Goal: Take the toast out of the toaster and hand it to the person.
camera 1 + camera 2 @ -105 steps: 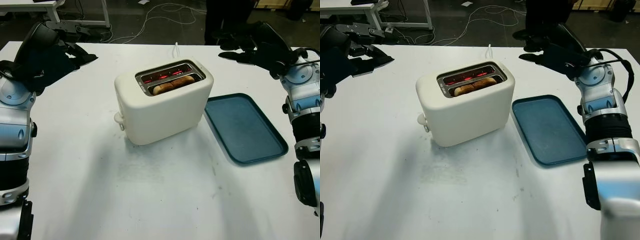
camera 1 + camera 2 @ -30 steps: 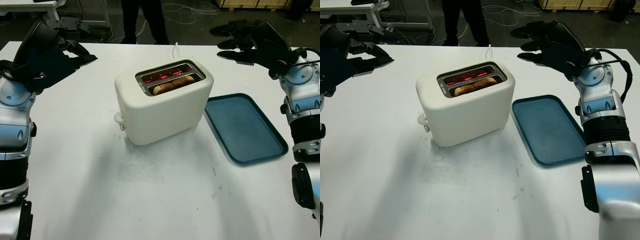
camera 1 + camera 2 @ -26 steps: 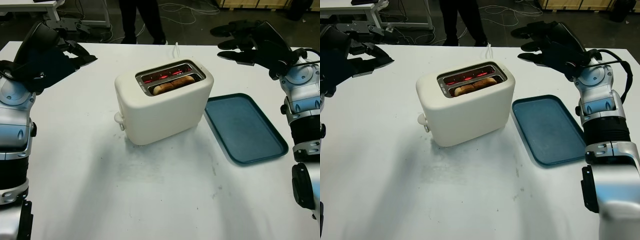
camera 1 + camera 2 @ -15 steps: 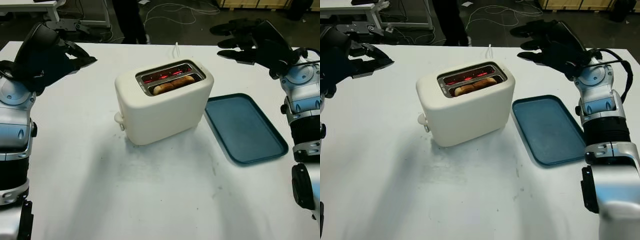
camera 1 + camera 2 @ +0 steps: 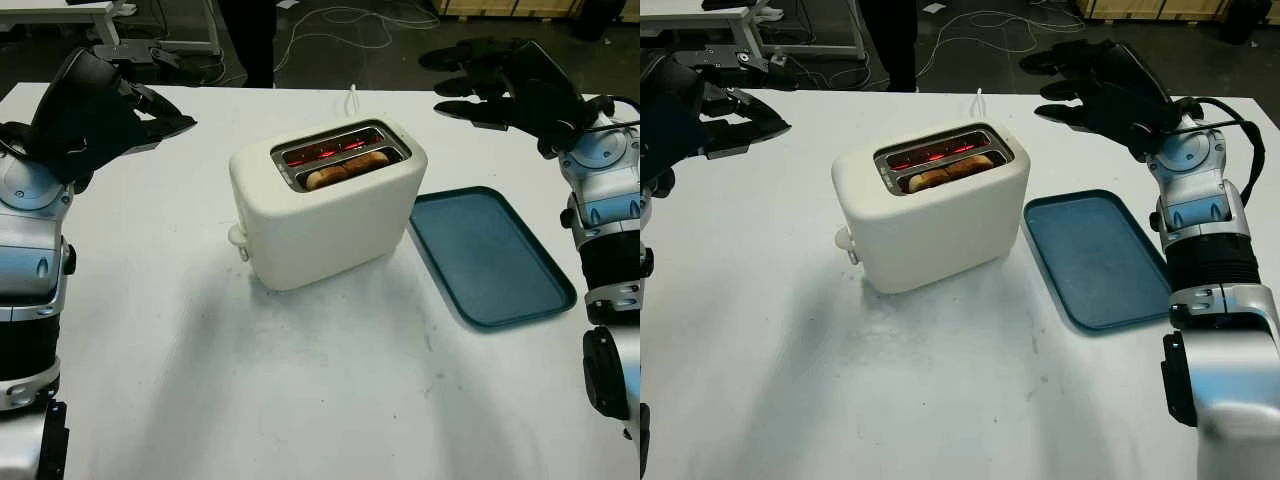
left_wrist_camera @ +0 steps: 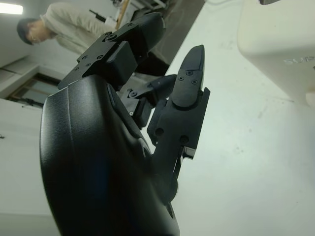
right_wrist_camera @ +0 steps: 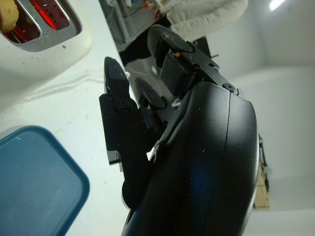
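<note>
Toaster (image 5: 325, 205): cream, mid-counter (image 5: 300, 380). Toast (image 5: 345, 166): seated in near slot; far slot glowing red. Blue tray (image 5: 490, 255): just right of toaster. Left hand (image 5: 95, 110): raised far left, open. Right hand (image 5: 505, 85): raised far right, open. Person (image 6: 64, 29): beyond counter.

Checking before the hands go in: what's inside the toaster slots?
In the toaster, the near slot holds browned toast, its top showing. The far slot shows glowing red elements; the slot walls hide anything deeper.

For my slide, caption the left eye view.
Toast sits in the glowing toaster; left hand and right hand open above table.
</note>
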Tool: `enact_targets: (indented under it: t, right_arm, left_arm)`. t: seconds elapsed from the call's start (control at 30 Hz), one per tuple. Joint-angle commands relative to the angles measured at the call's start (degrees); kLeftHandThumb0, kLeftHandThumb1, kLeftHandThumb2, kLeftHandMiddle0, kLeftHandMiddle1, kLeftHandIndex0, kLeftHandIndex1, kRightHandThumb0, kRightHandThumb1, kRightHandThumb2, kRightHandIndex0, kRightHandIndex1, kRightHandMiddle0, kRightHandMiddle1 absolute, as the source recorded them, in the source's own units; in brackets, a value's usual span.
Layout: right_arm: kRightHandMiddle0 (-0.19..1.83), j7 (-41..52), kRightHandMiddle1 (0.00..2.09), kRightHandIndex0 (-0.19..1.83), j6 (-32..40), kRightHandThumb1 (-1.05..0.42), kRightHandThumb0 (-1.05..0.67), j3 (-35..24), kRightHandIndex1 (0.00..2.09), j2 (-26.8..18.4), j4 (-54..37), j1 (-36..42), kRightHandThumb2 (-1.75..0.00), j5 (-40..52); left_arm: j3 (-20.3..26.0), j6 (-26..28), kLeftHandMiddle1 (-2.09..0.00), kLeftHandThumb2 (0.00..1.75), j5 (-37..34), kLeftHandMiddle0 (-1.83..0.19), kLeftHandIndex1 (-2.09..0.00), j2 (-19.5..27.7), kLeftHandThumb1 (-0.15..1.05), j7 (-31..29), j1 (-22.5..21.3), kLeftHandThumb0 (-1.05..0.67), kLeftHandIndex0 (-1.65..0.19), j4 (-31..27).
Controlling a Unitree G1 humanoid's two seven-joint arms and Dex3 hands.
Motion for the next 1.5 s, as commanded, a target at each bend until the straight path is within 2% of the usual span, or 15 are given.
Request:
enact_targets:
  t: [0.0,0.1,0.33,0.6,0.73,0.93,1.47]
  right_arm:
    - [0.69,0.39,0.01,0.74,-0.89,-0.92,-0.17,-0.43,0.06,0.3,0.83,0.19,-0.08,0.95]
    - [0.69,0.54,0.01,0.74,-0.87,-0.92,-0.19,-0.46,0.06,0.31,0.62,0.35,-0.08,1.19]
    - [0.68,0.78,0.0,0.73,-1.37,-0.92,-0.19,-0.03,0.05,0.04,0.72,0.54,-0.09,1.33]
    - [0.68,0.65,0.0,0.74,-1.08,-0.92,-0.21,0.25,0.06,0.22,0.68,1.02,-0.09,1.18]
    - [0.68,0.91,0.0,0.74,-1.77,-0.92,-0.23,0.12,0.05,0.27,1.77,0.89,-0.08,1.51]
    - [0.69,1.01,0.01,0.74,-1.84,-0.92,-0.22,0.08,0.05,0.31,2.29,0.71,-0.07,1.57]
    - [0.73,1.25,0.02,0.77,-4.36,-0.92,-0.24,0.08,0.06,0.28,5.97,-0.08,-0.07,1.6]
  left_arm:
    - [-0.09,-1.45,-0.99,0.22,0.87,-0.52,-0.54,0.61,0.82,0.47,-0.63,-0.19,-0.62,-0.22]
    - [-0.26,-1.99,-1.0,0.23,1.39,-0.54,-0.55,0.98,0.82,0.46,-0.5,-0.18,-0.63,-0.33]
    - [1.05,0.79,-0.99,0.25,-0.73,-0.5,-0.55,-0.89,0.82,0.97,-0.28,-0.16,-0.59,-1.41]
    - [0.36,-3.75,-1.02,0.28,1.23,-0.52,-0.6,0.39,0.79,1.49,0.6,-0.15,-0.61,-0.74]
    - [1.42,-4.6,-1.02,0.31,-0.31,-0.51,-0.61,-0.5,0.77,1.65,0.82,-0.17,-0.59,0.22]
    - [1.77,-4.11,-1.11,0.51,-0.72,-0.44,-0.71,-1.18,0.66,2.0,0.9,-0.16,-0.52,-0.1]
    - [1.09,-5.43,-1.1,0.57,0.67,-0.46,-0.77,-0.39,0.62,1.82,0.86,-0.11,-0.51,0.63]
